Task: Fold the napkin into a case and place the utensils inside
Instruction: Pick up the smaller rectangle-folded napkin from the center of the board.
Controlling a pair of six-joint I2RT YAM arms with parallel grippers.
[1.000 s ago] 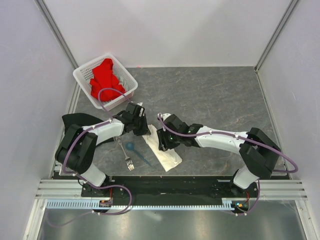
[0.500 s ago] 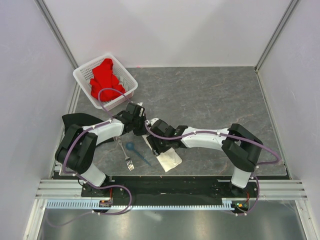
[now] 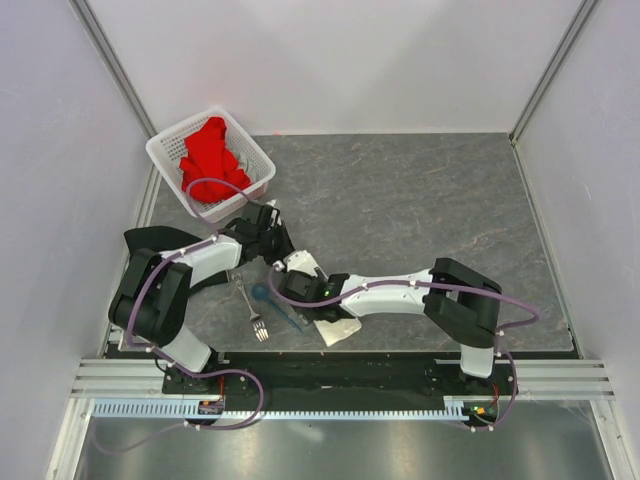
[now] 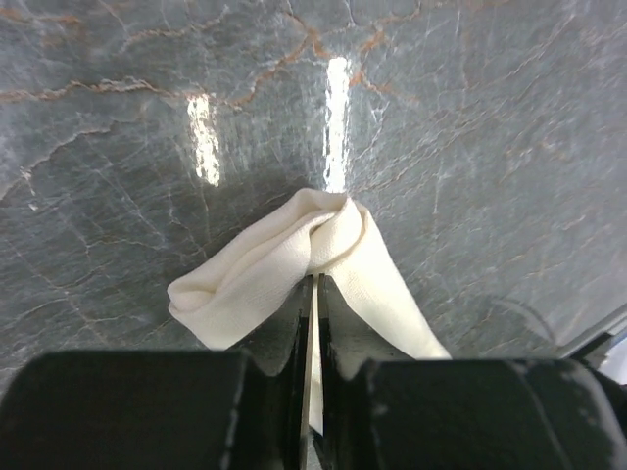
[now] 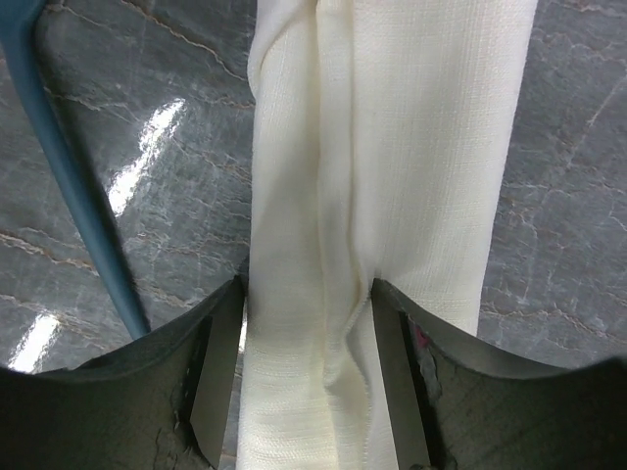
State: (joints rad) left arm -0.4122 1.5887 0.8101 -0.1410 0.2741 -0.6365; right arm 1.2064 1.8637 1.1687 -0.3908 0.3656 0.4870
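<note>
Grey marbled desk inside white walls is carrying everything. A white perforated plastic basket is sitting at the far left with a bright red cloth in it.

The cream-white fabric napkin, folded into a narrow layered strip, is lying on the near left of the desk under both my arms. I am keeping my left pincer closed, fingers nearly together, pinching the bunched end of the napkin. I am holding my right pincer with jaws apart, left pad at the strip's left edge, right pad on the middle of the cloth.

The small blue plastic spoon is lying just left of the strip, handle alongside it, not touching. The thin silver metal fork is lying beside the spoon, further left.
</note>
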